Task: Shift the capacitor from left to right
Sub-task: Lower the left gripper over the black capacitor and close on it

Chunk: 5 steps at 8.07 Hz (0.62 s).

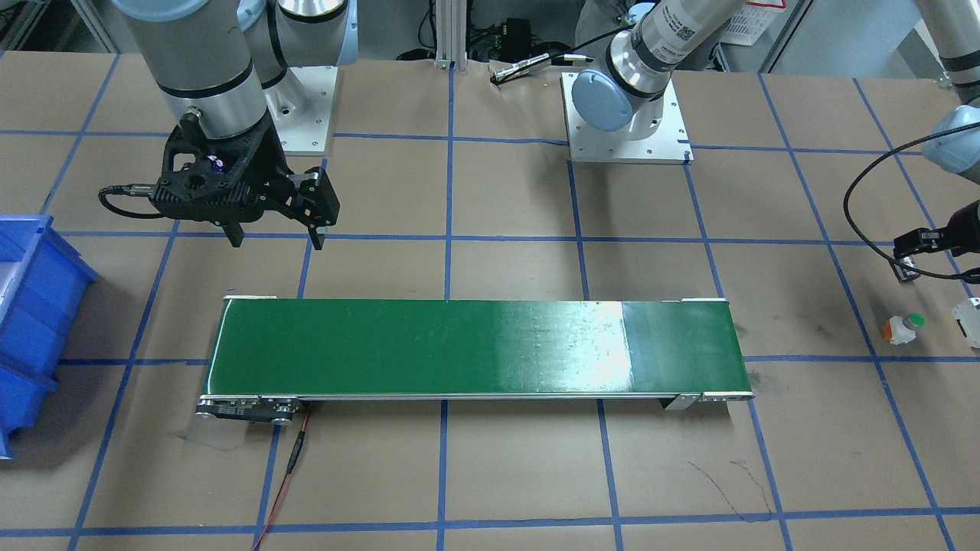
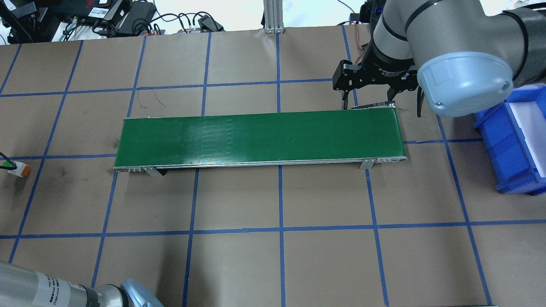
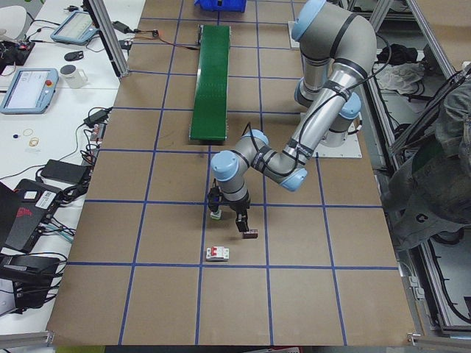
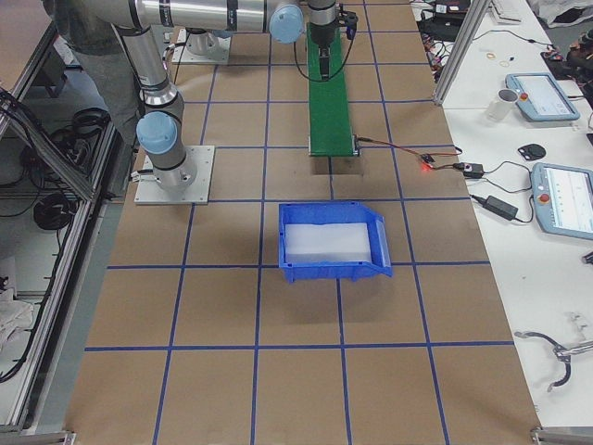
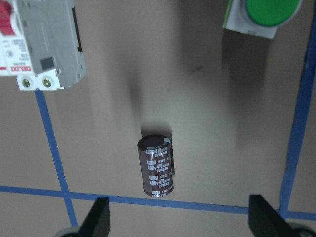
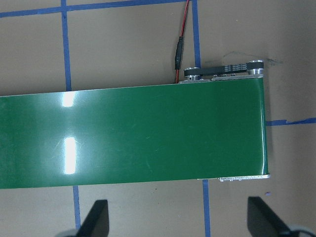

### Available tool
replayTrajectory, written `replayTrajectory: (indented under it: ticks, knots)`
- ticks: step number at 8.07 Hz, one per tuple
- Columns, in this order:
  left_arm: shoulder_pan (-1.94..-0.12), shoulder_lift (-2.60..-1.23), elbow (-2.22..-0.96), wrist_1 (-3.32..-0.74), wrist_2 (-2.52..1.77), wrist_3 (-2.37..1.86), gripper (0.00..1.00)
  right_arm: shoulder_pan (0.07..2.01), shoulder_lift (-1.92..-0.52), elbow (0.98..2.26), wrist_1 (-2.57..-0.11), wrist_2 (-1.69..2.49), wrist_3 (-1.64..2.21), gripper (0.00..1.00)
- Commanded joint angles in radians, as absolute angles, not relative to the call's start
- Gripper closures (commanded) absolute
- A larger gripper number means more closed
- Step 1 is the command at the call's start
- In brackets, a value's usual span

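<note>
The capacitor (image 5: 156,166), a small dark cylinder with pale print, lies on its side on the brown table just above a blue tape line. My left gripper (image 5: 180,218) hangs open over it, with one fingertip well above it on each side and neither touching. In the front-facing view only part of this gripper (image 1: 915,252) shows at the right edge. My right gripper (image 6: 180,219) is open and empty above the end of the green conveyor belt (image 6: 133,136). It also shows in the front-facing view (image 1: 276,236).
A white boxy component (image 5: 42,44) and a green-capped button (image 5: 264,17) lie near the capacitor; they also show in the front-facing view (image 1: 968,321) (image 1: 903,327). The conveyor (image 2: 260,138) spans the table's middle. A blue bin (image 2: 516,140) stands at its right end.
</note>
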<state>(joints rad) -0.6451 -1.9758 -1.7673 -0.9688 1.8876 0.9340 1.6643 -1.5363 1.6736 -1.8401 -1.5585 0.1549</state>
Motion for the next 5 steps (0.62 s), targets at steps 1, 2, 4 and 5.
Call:
replayTrajectory:
  ticks: [1, 2, 4, 5]
  knots:
    - [-0.604, -2.019, -1.769, -0.93, 1.853, 0.95, 0.02, 1.664, -1.537, 1.674, -1.839, -1.559, 0.155, 0.0]
    - [-0.589, -2.029, -1.769, -0.924, 1.807, 0.951, 0.02, 1.664, -1.537, 1.674, -1.839, -1.568, 0.153, 0.0]
    - [-0.571, -2.062, -1.769, -0.885, 1.781, 0.953, 0.05, 1.664, -1.537, 1.674, -1.841, -1.571, 0.155, 0.0]
    - [-0.56, -2.072, -1.776, -0.879, 1.746, 0.956, 0.06, 1.664, -1.536, 1.674, -1.839, -1.571, 0.155, 0.0]
